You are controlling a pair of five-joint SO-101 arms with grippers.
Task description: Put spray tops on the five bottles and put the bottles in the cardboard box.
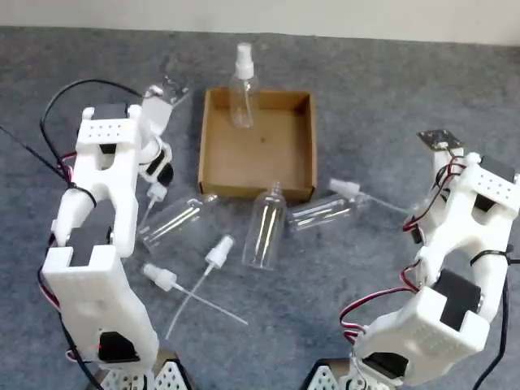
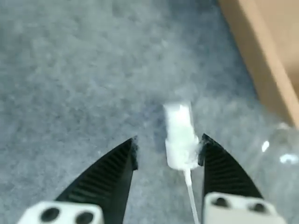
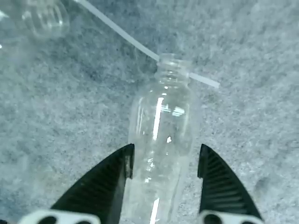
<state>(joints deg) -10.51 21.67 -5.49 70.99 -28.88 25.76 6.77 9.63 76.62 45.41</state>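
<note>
A cardboard box (image 1: 213, 154) sits at the table's far middle. One clear bottle with a spray top (image 1: 242, 91) leans at its far wall. Three open-necked bottles lie in front of the box: left (image 1: 175, 219), middle (image 1: 266, 227), right (image 1: 323, 213). My left gripper (image 2: 169, 139) is open around a white spray top (image 2: 180, 135), which lies close to one finger beside the box's left front corner (image 1: 154, 193). My right gripper (image 3: 163, 156) is open, with a clear bottle (image 3: 161, 126) lying between its fingers and a thin tube (image 3: 140, 44) crossing the neck.
Two more spray tops with long tubes lie on the grey carpet in front of the bottles (image 1: 219, 250) (image 1: 161, 278). Another (image 1: 344, 188) rests by the right bottle, its tube running right. The right arm (image 1: 467, 219) stands at the right edge. A second bottle neck (image 3: 44, 18) lies farther off.
</note>
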